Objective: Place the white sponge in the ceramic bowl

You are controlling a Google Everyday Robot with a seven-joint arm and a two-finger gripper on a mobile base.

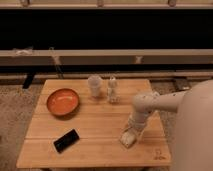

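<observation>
The white sponge lies on the wooden table near its front right. My gripper reaches down from the right onto the sponge, at its upper edge. The ceramic bowl, orange, round and shallow, sits at the table's left, well apart from the sponge and the gripper.
A black phone lies flat at the front left. A pale cup and a small clear bottle stand at the back middle. My white arm enters from the right. A pale railing runs behind the table.
</observation>
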